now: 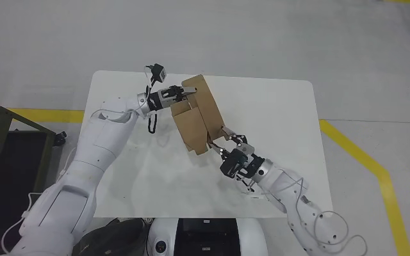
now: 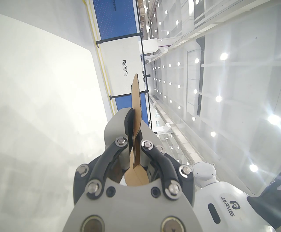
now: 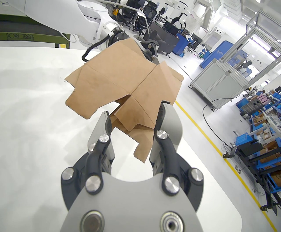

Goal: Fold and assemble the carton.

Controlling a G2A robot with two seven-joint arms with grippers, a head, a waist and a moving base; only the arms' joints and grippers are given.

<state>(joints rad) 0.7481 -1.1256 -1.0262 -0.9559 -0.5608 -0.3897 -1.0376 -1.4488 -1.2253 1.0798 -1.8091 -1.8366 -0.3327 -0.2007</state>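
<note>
Looks like a big robotics lab or factory hall: yellow floor lines (image 3: 198,128), aluminium-framed cells (image 3: 219,81), blue cabinets (image 3: 221,50), office chairs (image 3: 140,18), rows of ceiling lights (image 2: 224,56).

The carton (image 1: 198,115) is my main obstacle: it spans the whole stretch between my left tool (image 1: 184,93) and my right tool (image 1: 227,138), so neither can cross straight toward the other. The left tool is pinched on the carton's top edge, with cardboard right ahead of it. The right tool's fingers stand apart, and a lower flap (image 3: 136,123) sits in that gap. Out past the right tool's outer side I have bare counter (image 1: 282,109) to pass over, and likewise behind the left tool.
</note>
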